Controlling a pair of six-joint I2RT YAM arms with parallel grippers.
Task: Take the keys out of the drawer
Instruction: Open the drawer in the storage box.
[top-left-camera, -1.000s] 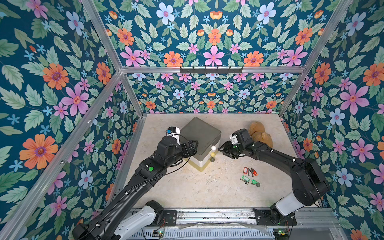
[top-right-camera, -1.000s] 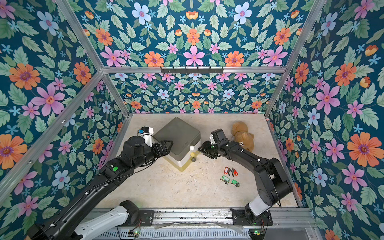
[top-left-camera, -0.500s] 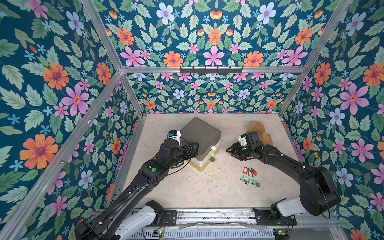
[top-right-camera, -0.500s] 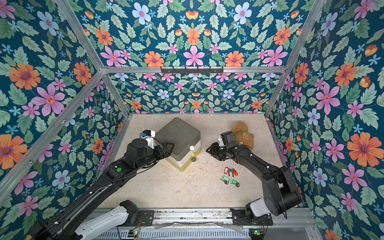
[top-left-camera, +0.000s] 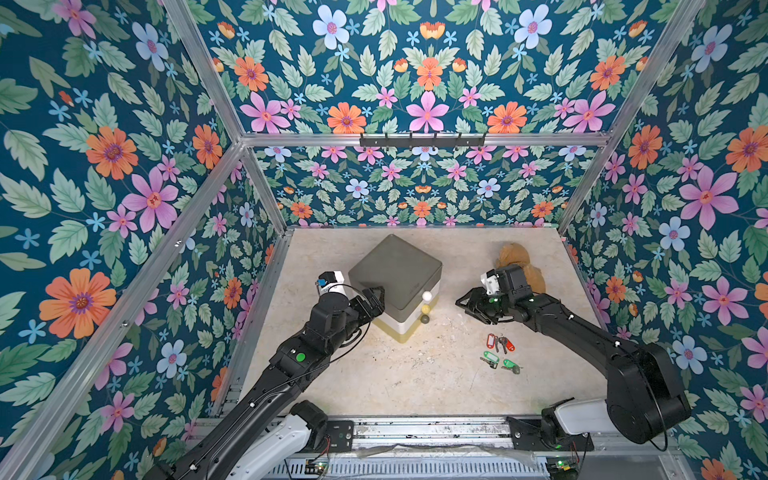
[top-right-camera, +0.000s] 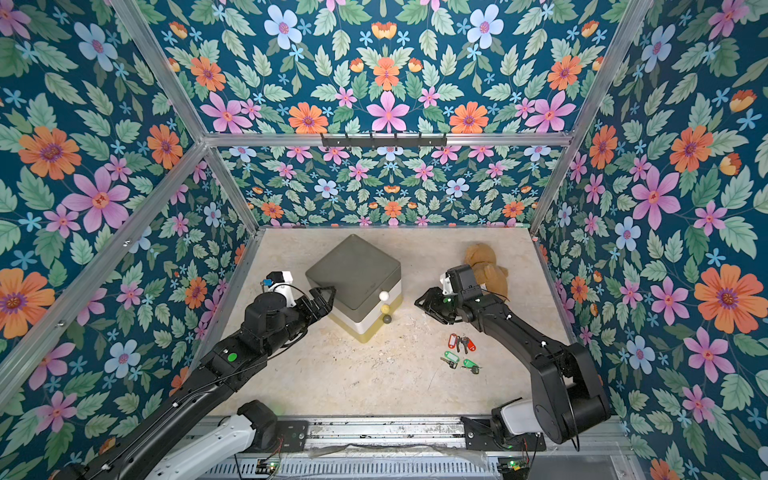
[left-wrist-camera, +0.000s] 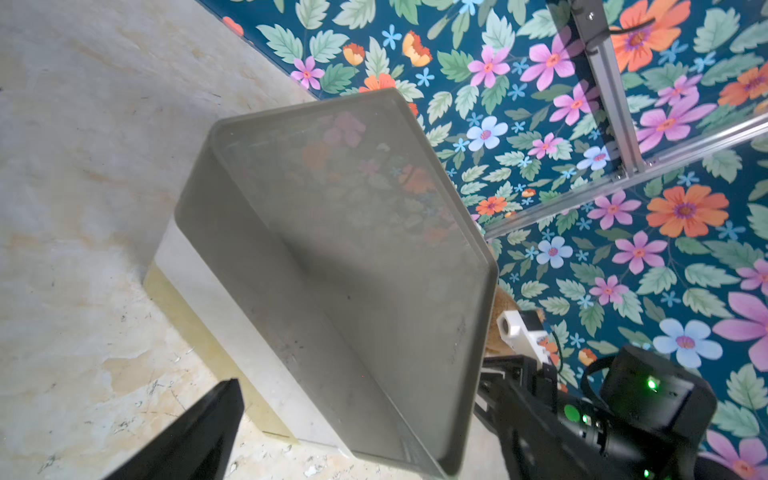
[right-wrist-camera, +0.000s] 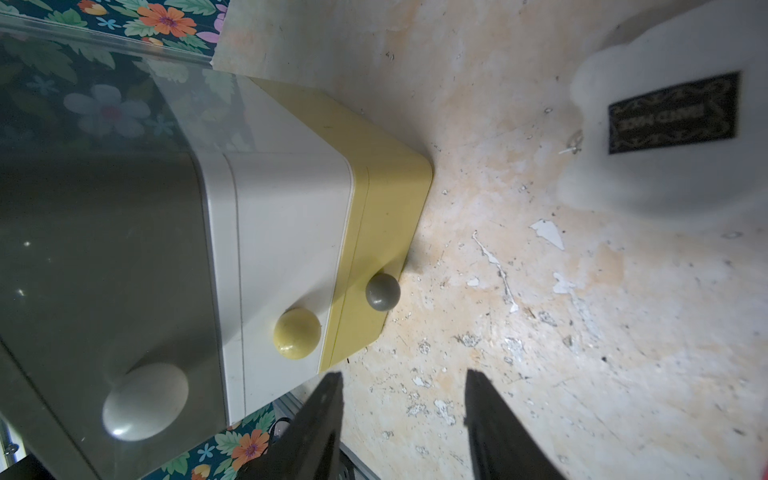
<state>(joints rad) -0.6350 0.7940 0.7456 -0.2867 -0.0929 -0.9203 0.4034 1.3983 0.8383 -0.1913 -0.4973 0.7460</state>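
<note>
1. Right jaws: about half open and holding nothing. Bare desk (right-wrist-camera: 540, 332) shows in the gap between my two dark fingers (right-wrist-camera: 316, 432).
2. They sit low over the desk, pointed at the knob side of the drawer unit (top-left-camera: 395, 270). They are near it but not touching.
3. The unit has three drawers, all shut. The grey top one has a white knob (right-wrist-camera: 145, 401), the white middle one a yellow knob (right-wrist-camera: 297, 332), and the yellow bottom one a grey knob (right-wrist-camera: 382, 291).
4. Left jaws: on the unit's opposite side, up against the edge of its grey top in both top views. My wrist view shows both fingers spread wide apart, so they are open.
5. Keys (top-left-camera: 501, 345) lie out on the desk, toward its front edge from the right jaws and apart from both jaws. Two have red tags (top-left-camera: 491, 341). Two with green tags (top-left-camera: 508, 364) lie just in front of those.
6. A brown plush toy (top-left-camera: 519, 266) lies behind my right wrist, near the back right corner.
</note>
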